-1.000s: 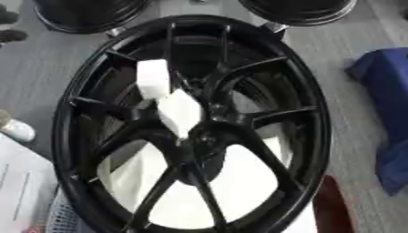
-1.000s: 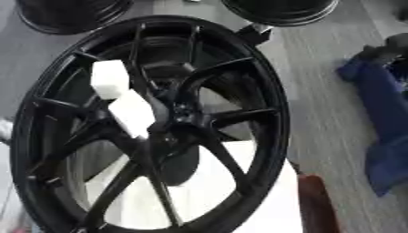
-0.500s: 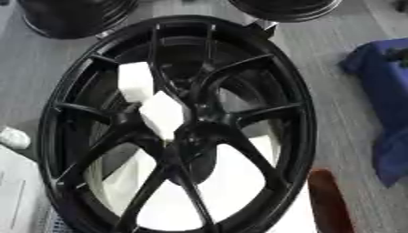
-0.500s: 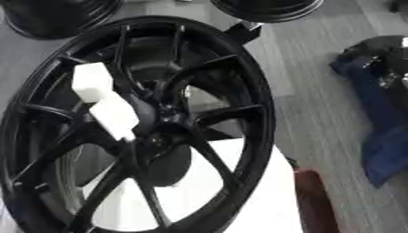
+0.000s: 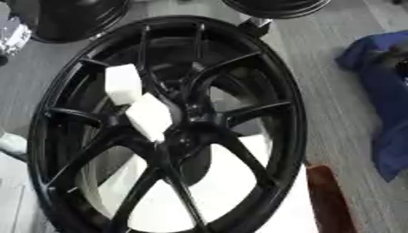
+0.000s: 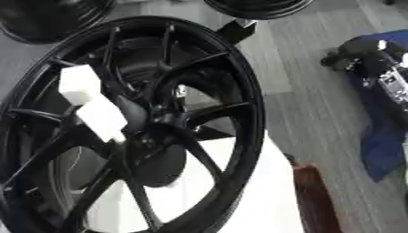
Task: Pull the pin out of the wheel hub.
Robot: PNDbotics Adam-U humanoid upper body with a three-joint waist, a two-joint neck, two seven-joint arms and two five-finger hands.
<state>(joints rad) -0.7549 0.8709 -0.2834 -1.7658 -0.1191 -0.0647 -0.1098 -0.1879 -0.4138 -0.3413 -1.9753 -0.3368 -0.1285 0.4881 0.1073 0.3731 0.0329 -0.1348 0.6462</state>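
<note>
A large black wheel hub [image 5: 263, 68] with thin spokes fills most of both views, leaning a little to the right. A white blocky pin [image 5: 149, 116] in two pieces sits against the spokes just left of the hub's centre [image 5: 195, 129]; its upper piece [image 5: 124, 84] reaches toward the rim. In the right eye view the same pin [image 6: 99, 116] shows at the left. The right hand shows at the right of the right eye view.
Under the wheel lies a white surface [image 5: 231, 191]. Two more black wheels [image 5: 72, 18] stand at the top edge. A blue cloth [image 5: 382, 91] lies on the grey floor at right. A reddish-brown object [image 5: 327, 200] sits lower right.
The whole picture has shifted and tilted, so the camera has moved. The white pin keeps its place on the wheel hub.
</note>
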